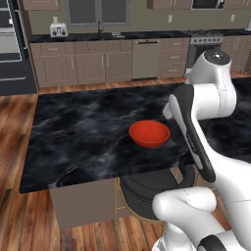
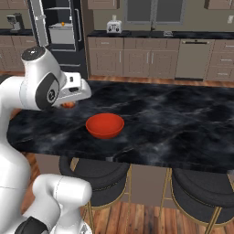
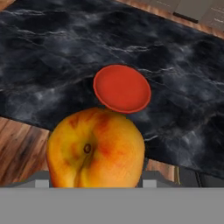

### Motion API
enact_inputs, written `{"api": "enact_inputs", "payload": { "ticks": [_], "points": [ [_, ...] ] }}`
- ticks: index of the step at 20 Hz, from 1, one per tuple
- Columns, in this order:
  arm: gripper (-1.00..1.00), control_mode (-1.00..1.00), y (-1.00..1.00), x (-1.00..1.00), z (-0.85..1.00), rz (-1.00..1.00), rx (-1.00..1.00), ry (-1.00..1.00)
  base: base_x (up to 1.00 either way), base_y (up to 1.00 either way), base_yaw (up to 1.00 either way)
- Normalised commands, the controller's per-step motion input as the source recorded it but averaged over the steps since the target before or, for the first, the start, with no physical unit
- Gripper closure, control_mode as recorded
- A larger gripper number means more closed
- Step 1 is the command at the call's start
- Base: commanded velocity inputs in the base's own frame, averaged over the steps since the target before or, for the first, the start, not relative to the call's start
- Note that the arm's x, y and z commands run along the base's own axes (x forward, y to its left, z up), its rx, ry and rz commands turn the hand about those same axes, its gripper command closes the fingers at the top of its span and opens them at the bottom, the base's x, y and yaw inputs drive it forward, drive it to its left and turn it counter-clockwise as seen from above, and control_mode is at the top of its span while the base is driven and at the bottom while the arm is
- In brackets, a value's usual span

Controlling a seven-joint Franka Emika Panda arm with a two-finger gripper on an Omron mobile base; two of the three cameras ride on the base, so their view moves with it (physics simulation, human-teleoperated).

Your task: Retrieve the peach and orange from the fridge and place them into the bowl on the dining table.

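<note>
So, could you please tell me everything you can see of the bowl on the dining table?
The wide, shallow, glossy red-orange round bowl looks like smooth plastic or glazed ceramic, with a plain rim and nothing inside. It stands upright on the black white-veined marble dining table, towards the near edge, above a dark round stool. Nothing but the tabletop touches it. In the hand view it lies just beyond the mottled red-and-yellow peach.

Wood plank floor (image 1: 19,147), brown cabinets (image 1: 81,61) along back wall, toaster (image 1: 58,30) on counter, black stools (image 2: 201,192).

peach (image 3: 95,148): smooth, mottled skin looked matt to me
bowl (image 3: 122,88): glossy
bench (image 1: 78,132): polished veined marble
floor (image 1: 14,142): wood
</note>
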Motion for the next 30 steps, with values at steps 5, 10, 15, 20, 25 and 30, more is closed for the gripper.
{"api": "enact_inputs", "payload": {
  "ticks": [5, 10, 15, 20, 25, 30],
  "points": [
    [1.0, -1.0, -0.03, 0.01, -0.22, 0.0, 0.05, 0.07, 0.0, 0.0, 0.0],
    [1.0, -1.0, -0.02, 0.08, -0.22, 0.0, 0.04, 0.03, 0.0, 0.0, 0.0],
    [1.0, -1.0, -0.03, 0.43, -0.3, 0.0, 0.01, 0.0, 0.0, 0.0, 0.0],
    [1.0, -1.0, -0.13, 0.7, -0.41, 0.0, 0.0, 0.0, 0.0, 0.0, 0.0],
    [1.0, -1.0, -0.12, 0.67, -0.45, 0.0, 0.0, 0.0, 0.0, 0.0, 0.0],
    [1.0, -1.0, -0.03, 0.4, -0.39, 0.0, 0.0, 0.0, 0.0, 0.0, 0.0]
  ]
}}
